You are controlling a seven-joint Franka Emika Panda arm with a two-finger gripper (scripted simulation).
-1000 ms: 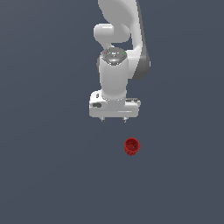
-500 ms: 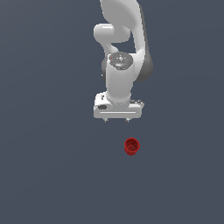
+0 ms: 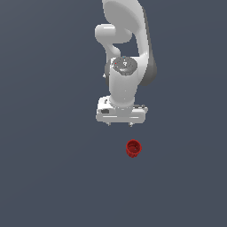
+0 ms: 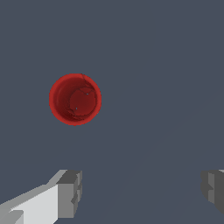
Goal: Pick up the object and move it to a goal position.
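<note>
The object is a small red cup-like cylinder with a hollow top, standing upright on the dark grey floor. In the wrist view the object shows from above as a red ring with a hollow inside. My gripper hangs above the floor, behind the cup and slightly toward the exterior view's left of it, apart from it. Its fingers are spread wide with nothing between them. The gripper is open and empty.
The floor is a plain dark grey surface. The white arm rises behind the gripper. Nothing else shows.
The gripper has moved toward the exterior view's right and nearer the cup. The cup has not moved.
</note>
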